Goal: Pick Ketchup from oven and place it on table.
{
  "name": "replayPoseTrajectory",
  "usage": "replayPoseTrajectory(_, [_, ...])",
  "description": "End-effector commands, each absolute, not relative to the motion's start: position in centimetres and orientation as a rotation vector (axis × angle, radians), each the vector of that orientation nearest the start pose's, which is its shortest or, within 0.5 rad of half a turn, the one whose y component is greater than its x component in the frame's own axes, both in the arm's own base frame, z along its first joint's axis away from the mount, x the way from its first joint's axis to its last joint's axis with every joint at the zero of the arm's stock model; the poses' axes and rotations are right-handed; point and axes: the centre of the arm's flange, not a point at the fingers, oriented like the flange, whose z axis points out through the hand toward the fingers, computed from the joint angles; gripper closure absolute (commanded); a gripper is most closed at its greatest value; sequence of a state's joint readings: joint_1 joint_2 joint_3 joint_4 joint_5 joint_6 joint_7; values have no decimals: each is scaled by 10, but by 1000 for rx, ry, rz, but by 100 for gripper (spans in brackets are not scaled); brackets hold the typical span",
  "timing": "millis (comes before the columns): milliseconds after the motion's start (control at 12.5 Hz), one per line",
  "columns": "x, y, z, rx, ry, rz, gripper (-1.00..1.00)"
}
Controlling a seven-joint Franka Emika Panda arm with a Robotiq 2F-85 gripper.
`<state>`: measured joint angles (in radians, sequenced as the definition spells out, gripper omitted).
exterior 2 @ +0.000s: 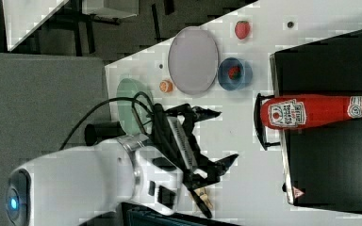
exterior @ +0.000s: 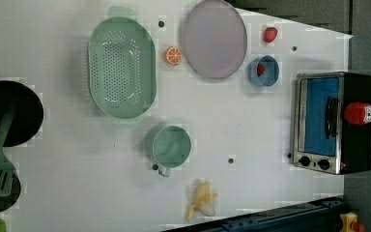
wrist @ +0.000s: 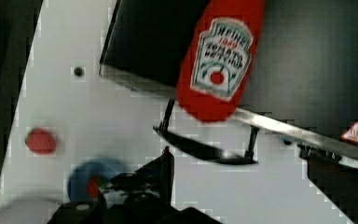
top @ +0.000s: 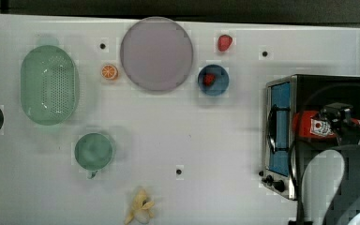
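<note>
The ketchup (exterior 2: 311, 112) lies on its side on top of the black oven (exterior 2: 330, 160), its base jutting past the front edge above the door handle (exterior 2: 260, 122). The wrist view shows the ketchup's white label (wrist: 220, 58) and the oven's top (wrist: 307, 70). My gripper (exterior 2: 221, 136) is open and holds nothing; in the right view it hangs over the white table (exterior 2: 264, 188) to the left of the bottle, apart from it. Two dark fingertips show in the wrist view. In the top view my wrist (top: 340, 115) overlaps the ketchup (top: 309, 124) on the oven (top: 281, 126).
On the table (top: 192, 140) are a purple plate (top: 156, 54), a blue bowl (top: 213, 80) with a strawberry inside, a loose strawberry (top: 224, 42), an orange half (top: 109, 72), a green colander (top: 49, 84), a green mug (top: 93, 151) and a banana (top: 140, 206).
</note>
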<state>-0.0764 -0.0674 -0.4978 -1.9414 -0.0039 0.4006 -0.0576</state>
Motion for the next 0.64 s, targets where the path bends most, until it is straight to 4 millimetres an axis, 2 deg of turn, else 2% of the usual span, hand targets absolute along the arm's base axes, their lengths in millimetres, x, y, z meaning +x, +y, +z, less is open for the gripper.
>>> replayPoseTrajectory(80, [471, -337, 501, -2431, 1991, -215, -100])
replayPoseTrajectory(320, [480, -364, 462, -2401, 2077, -212, -100])
replayPoseTrajectory(480, [486, -377, 439, -2271, 2128, -206, -100])
replayPoseTrajectory(640, [487, -386, 413, -2219, 2173, -148, -100])
